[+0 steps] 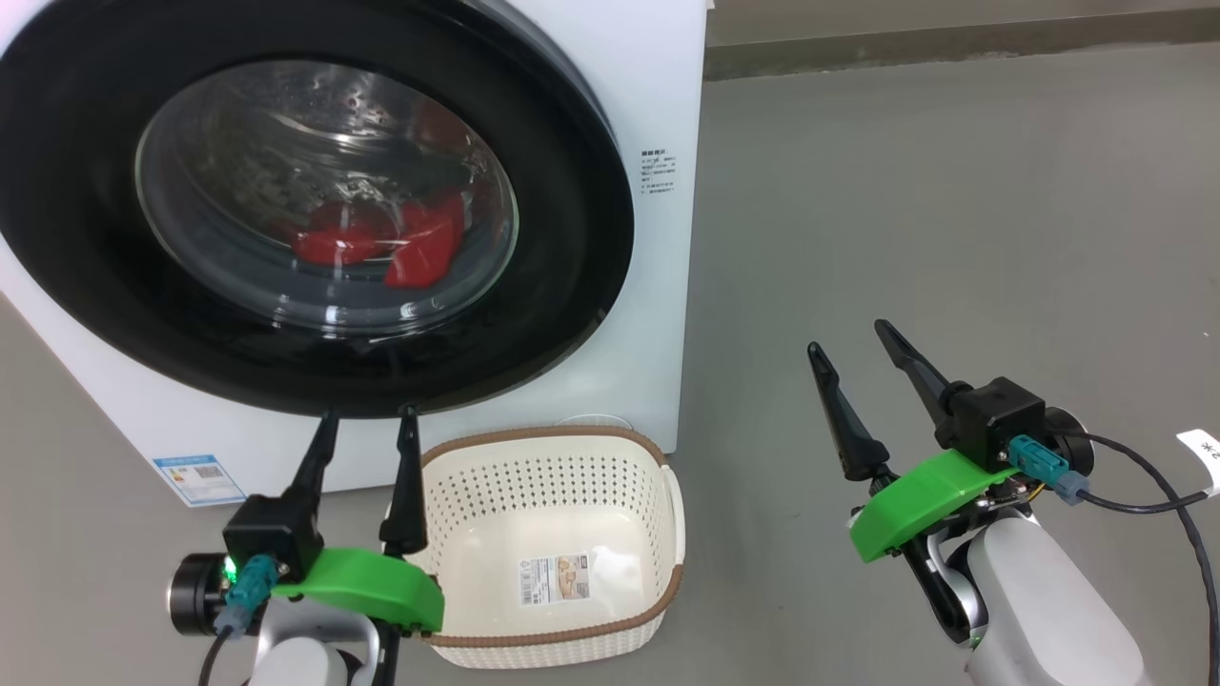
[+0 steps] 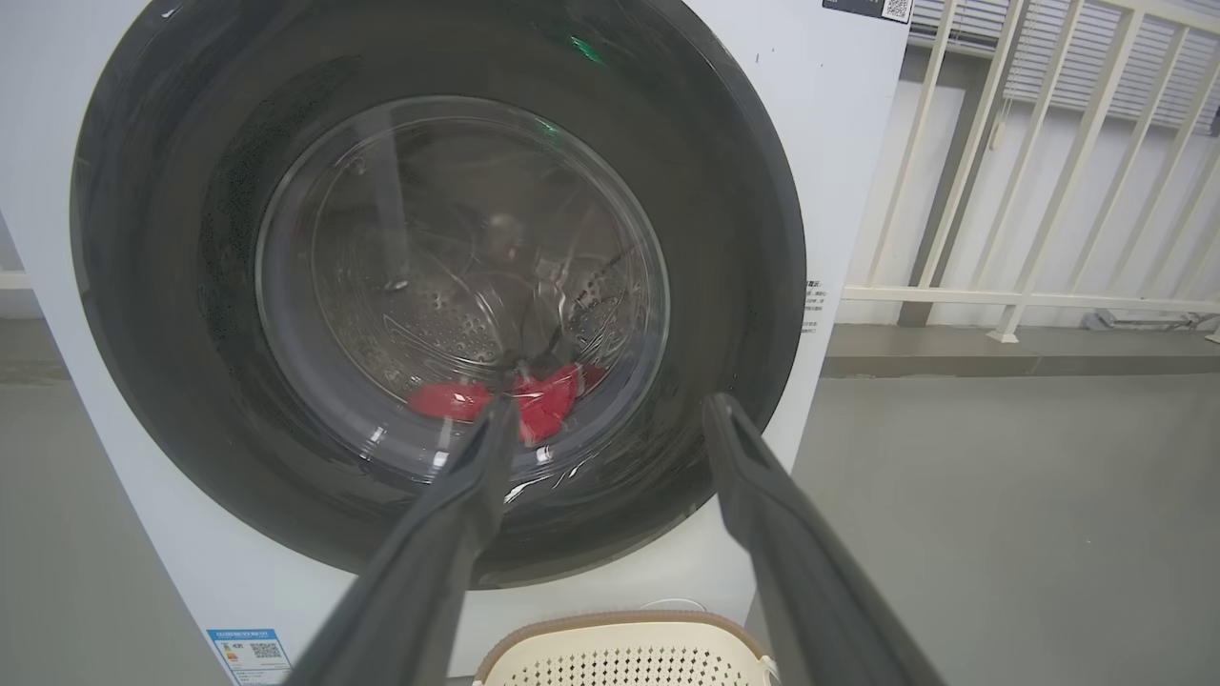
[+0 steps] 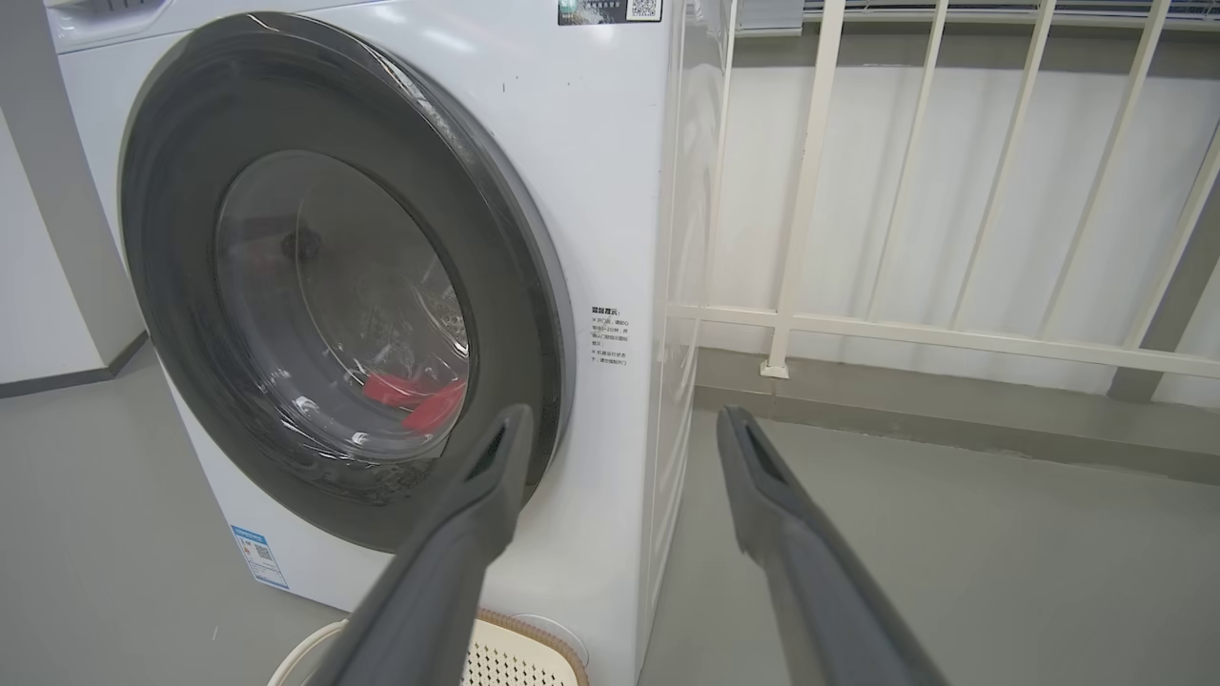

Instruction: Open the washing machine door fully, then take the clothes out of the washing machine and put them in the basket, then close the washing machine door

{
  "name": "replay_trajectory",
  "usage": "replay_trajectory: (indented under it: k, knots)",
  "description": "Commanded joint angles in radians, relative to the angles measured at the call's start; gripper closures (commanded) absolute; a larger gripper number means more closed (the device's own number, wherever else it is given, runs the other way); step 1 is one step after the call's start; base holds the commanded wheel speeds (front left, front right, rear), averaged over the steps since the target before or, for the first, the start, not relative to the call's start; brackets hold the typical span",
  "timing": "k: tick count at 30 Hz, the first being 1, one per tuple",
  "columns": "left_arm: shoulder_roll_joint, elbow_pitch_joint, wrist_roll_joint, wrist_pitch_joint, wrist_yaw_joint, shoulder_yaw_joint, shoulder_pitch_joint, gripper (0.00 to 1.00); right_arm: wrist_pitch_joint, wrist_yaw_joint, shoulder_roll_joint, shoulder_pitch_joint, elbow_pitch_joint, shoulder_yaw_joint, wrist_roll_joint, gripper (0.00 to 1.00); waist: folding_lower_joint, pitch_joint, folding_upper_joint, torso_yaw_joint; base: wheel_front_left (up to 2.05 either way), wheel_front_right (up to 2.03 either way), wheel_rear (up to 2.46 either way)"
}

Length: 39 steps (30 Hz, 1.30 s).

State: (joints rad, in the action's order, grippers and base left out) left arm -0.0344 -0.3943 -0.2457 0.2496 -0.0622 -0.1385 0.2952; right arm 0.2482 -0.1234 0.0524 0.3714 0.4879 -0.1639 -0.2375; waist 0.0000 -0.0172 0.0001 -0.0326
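Washing machine door (image 1: pixel 286 171) was shut flush on the washing machine (image 1: pixel 658 114), so nothing was done yet; all 3 steps were left: open door, move clothes, shut door. Clothes (image 1: pixel 381 248) lay low in the drum behind the glass, showing as red patches only. Basket (image 1: pixel 534 486) stood on the floor just in front of the machine's lower right corner, w/ only a label inside. Left fingers (image 1: pixel 315 457) were spread wide, holding nothing, near the door's bottom rim; right fingers (image 1: pixel 839 410) were also wide & free, well off the machine's right side. Hard to tell: no. of garments (glare, blur), door handle & hinge; door's left edge was cut off in head view.
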Motion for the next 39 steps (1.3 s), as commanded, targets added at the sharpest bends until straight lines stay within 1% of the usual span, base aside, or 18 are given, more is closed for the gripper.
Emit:
replay_trajectory:
  k: [1,12,13,14,18,21,23,28,29,37,39]
  knots:
    - [-0.016,0.032,0.012,0.012,0.000,0.029,0.037,0.00,0.014,-0.007,-0.002,0.042,-0.023,-0.018,0.009,0.00,0.0000,0.001,-0.0001,0.000,0.00,0.00,0.00]
    - [-0.016,0.050,0.010,0.012,0.000,0.024,0.026,0.00,0.014,-0.007,-0.002,0.037,-0.029,-0.009,0.008,0.00,0.0000,0.003,-0.0001,0.004,0.00,0.00,0.00]
    - [-0.016,0.051,0.010,0.012,0.001,0.024,0.026,0.00,0.014,-0.007,-0.002,0.036,-0.027,-0.014,-0.001,0.54,0.0000,0.004,-0.0001,0.005,0.00,0.00,0.00]
    - [-0.016,0.052,0.010,0.012,0.001,0.024,0.027,0.00,0.014,-0.007,-0.002,0.039,-0.027,-0.018,-0.006,1.00,0.0000,0.007,-0.0001,0.005,0.00,0.00,0.00]
    - [-0.016,0.067,0.003,0.012,0.004,0.018,0.033,0.00,0.014,-0.007,-0.002,0.056,-0.032,-0.022,-0.045,1.00,0.0000,0.018,-0.0001,0.008,0.00,0.00,0.00]
    - [-0.016,0.081,-0.002,0.012,0.005,0.012,0.039,0.00,0.014,-0.007,-0.002,0.070,-0.030,-0.016,-0.097,1.00,0.0000,0.029,-0.0001,0.013,0.00,0.00,0.00]
    - [-0.016,0.093,-0.005,0.012,0.005,0.006,0.044,0.00,0.014,-0.007,-0.002,0.083,-0.023,-0.013,-0.152,1.00,0.0000,0.042,-0.0001,0.018,0.00,0.00,0.00]
    - [-0.016,0.117,-0.014,0.012,0.004,-0.009,0.059,0.00,0.014,-0.007,-0.002,0.133,0.008,-0.025,-0.384,1.00,0.0000,0.086,-0.0001,0.027,0.00,0.00,0.00]
    - [-0.016,0.117,-0.014,0.012,0.004,-0.009,0.059,0.00,0.014,-0.007,-0.002,0.133,0.008,-0.025,-0.384,1.00,0.0000,0.086,-0.0001,0.027,0.00,0.00,0.00]
    - [-0.016,0.169,-0.017,0.012,0.009,-0.019,0.083,0.00,0.013,-0.007,-0.002,0.247,0.051,-0.053,-0.708,1.00,0.0000,0.161,-0.0001,0.048,0.00,0.00,0.00]
    - [-0.016,0.181,-0.018,0.012,0.011,-0.021,0.088,0.00,-0.004,-0.007,-0.002,0.276,0.060,-0.052,-0.799,1.00,0.0000,0.179,-0.0001,0.055,0.00,0.00,0.00]
